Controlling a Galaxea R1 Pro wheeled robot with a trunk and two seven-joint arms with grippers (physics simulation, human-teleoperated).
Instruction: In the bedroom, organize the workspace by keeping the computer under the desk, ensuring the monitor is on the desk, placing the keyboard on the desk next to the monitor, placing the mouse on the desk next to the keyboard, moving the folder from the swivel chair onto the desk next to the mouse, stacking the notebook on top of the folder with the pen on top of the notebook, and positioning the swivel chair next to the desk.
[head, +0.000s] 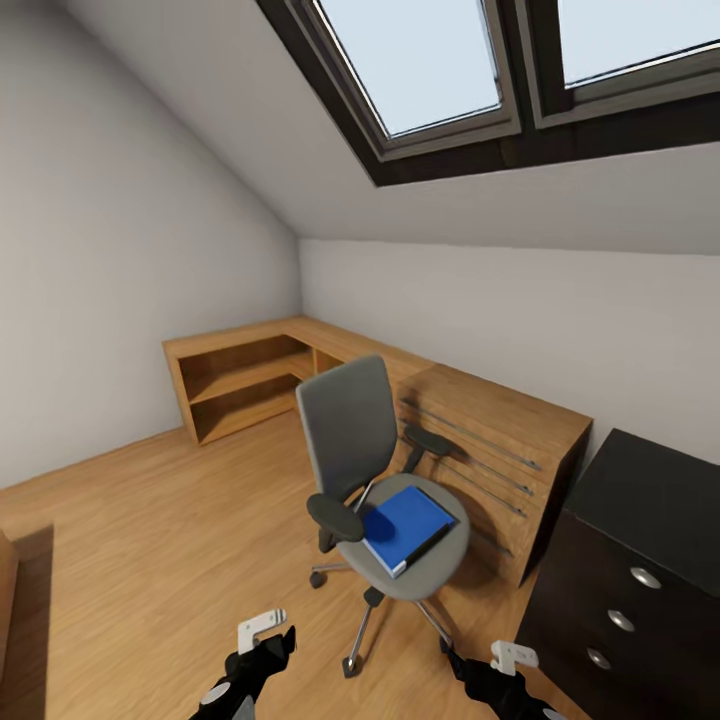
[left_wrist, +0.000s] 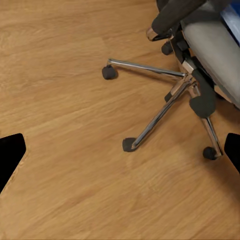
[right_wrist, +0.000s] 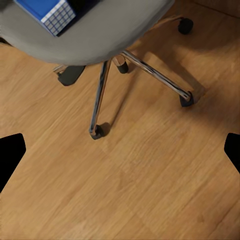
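The swivel chair (head: 375, 480) stands mid-room on the wood floor, with a grey seat and back, dark armrests and a chrome star base (left_wrist: 165, 100). On its seat lies the blue folder (head: 405, 525), whose white edge faces me and also shows in the right wrist view (right_wrist: 42, 10). My left gripper (head: 262, 640) hangs low in front of the chair, open, its fingertips (left_wrist: 10, 155) spread wide over bare floor. At the chair's right, my right gripper (head: 500, 665) is open too, above the floor beside the base (right_wrist: 100, 100). The desk's black top (head: 650, 500) shows at the right edge.
A light-wood dresser and shelf unit (head: 470, 430) run along the walls behind the chair. The dark drawer unit (head: 610, 610) under the black top stands close to my right arm. Open floor (head: 140, 540) spreads to the left. Skylights sit in the sloped ceiling.
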